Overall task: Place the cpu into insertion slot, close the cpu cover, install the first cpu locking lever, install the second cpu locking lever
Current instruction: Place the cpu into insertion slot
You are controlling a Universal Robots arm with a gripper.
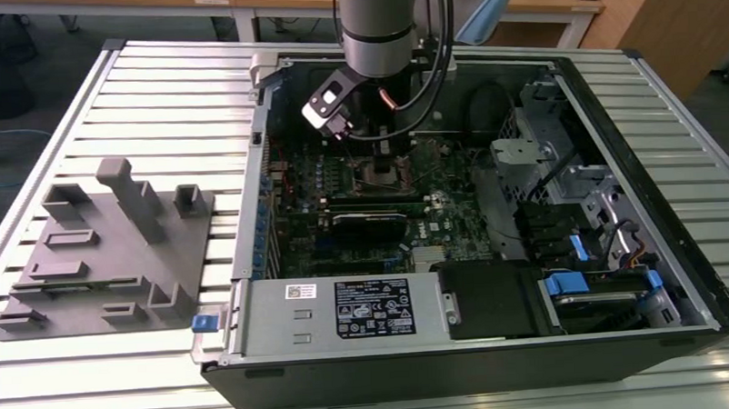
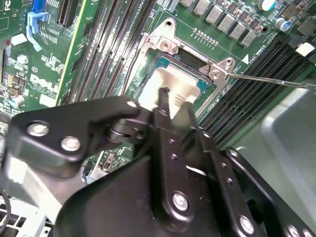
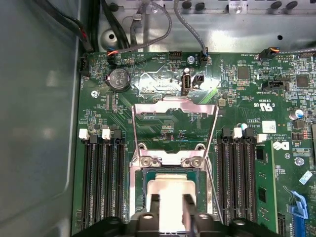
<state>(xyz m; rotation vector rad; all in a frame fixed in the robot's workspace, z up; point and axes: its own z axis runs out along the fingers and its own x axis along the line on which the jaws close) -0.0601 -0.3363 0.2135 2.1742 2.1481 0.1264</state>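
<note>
Silvery cpu (image 3: 170, 185) in insertion slot (image 3: 170, 171), just under hand (image 3: 172, 198), cpu cover (image 3: 175, 102) raised

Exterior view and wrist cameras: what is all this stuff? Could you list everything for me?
computer case: one, black, lying open on the table
table: one, silvery, slatted
fixture block: one, grey, on the table, exterior view's left of the case
motherboard: one, green, inside the case
insertion slot: one, metal-rimmed, mid-board
memory slots: several, black, both sides of it
cpu: one, silvery top, lying in the slot
cpu cover: one, silvery frame, swung open
locking lever: at least one, thin metal, beside the slot
arm: one, grey, reaching into the case
gripper: one, black, fingers apart over the cpu
</note>
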